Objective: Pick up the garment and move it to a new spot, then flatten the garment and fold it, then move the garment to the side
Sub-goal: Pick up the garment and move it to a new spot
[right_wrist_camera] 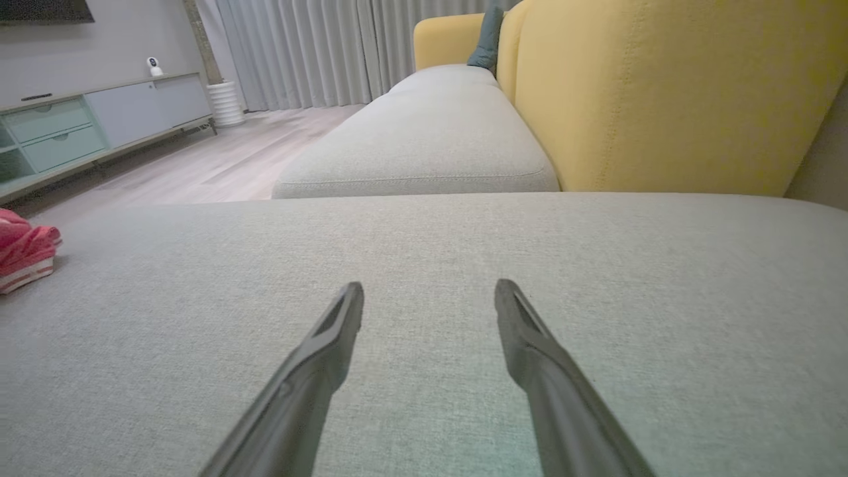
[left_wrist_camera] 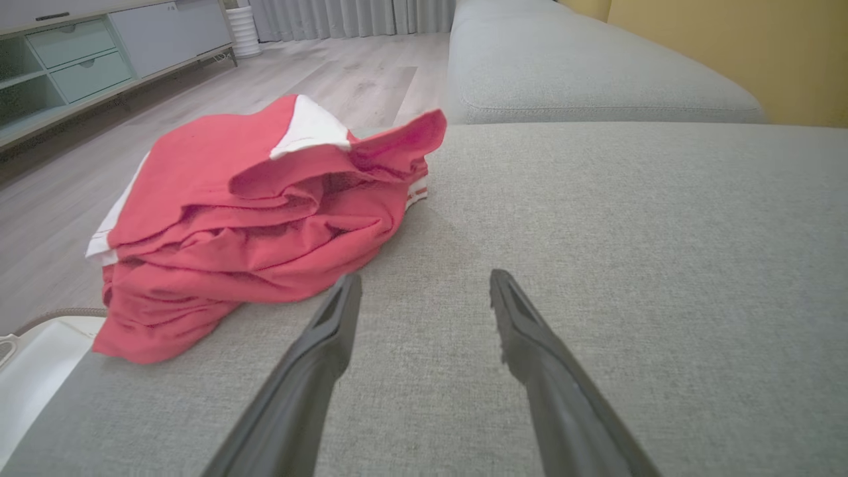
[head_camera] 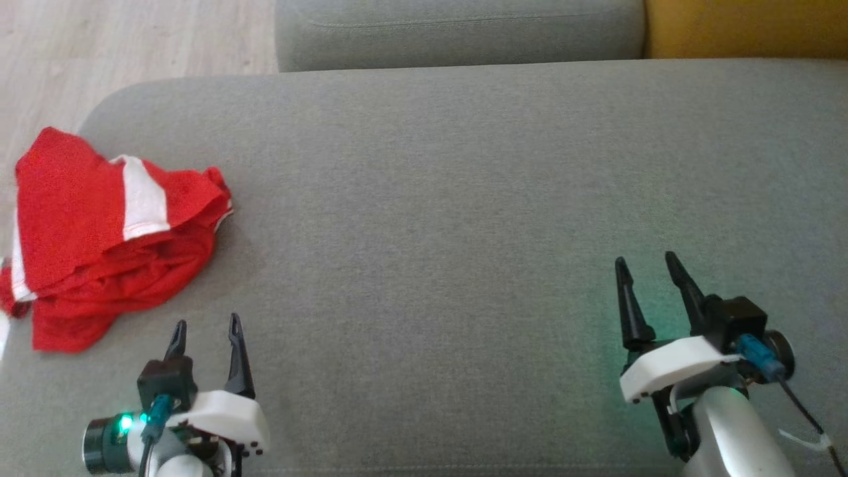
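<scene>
A red garment with white panels lies bunched in loose folds at the left end of the grey sofa seat. The left wrist view has the garment just ahead and to the left of my fingers. My left gripper hovers open over the seat just right of the pile's near edge, nothing between its fingers. My right gripper stands open far to the right over bare cushion, holding nothing. A corner of the garment peeks in at the right wrist view's left edge.
A second grey seat cushion adjoins the far edge, with a yellow backrest to its right. Wooden floor lies past the sofa's left end. A low cabinet stands across the room. A white object sits below the sofa's left edge.
</scene>
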Controlling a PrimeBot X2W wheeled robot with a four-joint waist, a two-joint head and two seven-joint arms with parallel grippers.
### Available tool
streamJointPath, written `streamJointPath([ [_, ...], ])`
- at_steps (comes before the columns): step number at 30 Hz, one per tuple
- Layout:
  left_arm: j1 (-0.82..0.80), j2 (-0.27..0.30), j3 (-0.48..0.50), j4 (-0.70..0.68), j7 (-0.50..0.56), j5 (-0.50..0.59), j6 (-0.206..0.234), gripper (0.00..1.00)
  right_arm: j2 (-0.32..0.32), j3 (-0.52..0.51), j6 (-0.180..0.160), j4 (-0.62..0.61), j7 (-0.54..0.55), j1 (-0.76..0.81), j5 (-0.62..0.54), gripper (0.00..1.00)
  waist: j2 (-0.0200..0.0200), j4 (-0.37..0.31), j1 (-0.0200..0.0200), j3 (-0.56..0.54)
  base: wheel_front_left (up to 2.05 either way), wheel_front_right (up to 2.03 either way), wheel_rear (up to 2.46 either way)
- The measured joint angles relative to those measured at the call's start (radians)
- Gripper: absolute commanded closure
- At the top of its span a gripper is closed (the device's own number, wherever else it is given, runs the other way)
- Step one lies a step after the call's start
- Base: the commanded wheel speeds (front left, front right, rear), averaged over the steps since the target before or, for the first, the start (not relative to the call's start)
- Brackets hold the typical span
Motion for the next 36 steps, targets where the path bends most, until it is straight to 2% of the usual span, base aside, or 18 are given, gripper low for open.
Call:
streamJointPath([
  [7,0.000,0.000,0.002,0.011,0.000,-0.020,0.003,0.00,-0.001,0.053,0.000,-0.006,-0.001,0.001,0.001,0.00,0.0000,0.074,0.0000,-0.002,0.00,0.00,0.00],
  [15,0.028,0.000,0.007,0.010,0.000,-0.031,0.004,0.00,-0.001,0.140,0.000,-0.005,-0.001,0.006,0.027,0.00,0.0000,0.211,0.0000,-0.022,0.00,0.00,0.00],
  [26,0.069,0.001,0.027,0.000,0.000,-0.064,0.008,0.00,-0.001,0.179,0.000,0.002,-0.002,0.006,0.047,0.00,0.0000,0.392,0.0000,-0.031,0.00,0.00,0.00],
  [31,0.069,0.001,0.028,-0.002,0.000,-0.075,0.007,0.00,-0.001,0.181,0.000,0.007,-0.002,0.005,0.047,0.00,0.0000,0.437,0.0000,-0.012,0.00,0.00,0.00],
  [36,0.063,0.001,0.030,-0.002,0.000,-0.112,0.006,0.00,-0.002,0.180,0.000,0.007,-0.002,0.001,0.044,0.00,0.0000,0.445,0.0000,0.020,0.00,0.00,0.00],
])
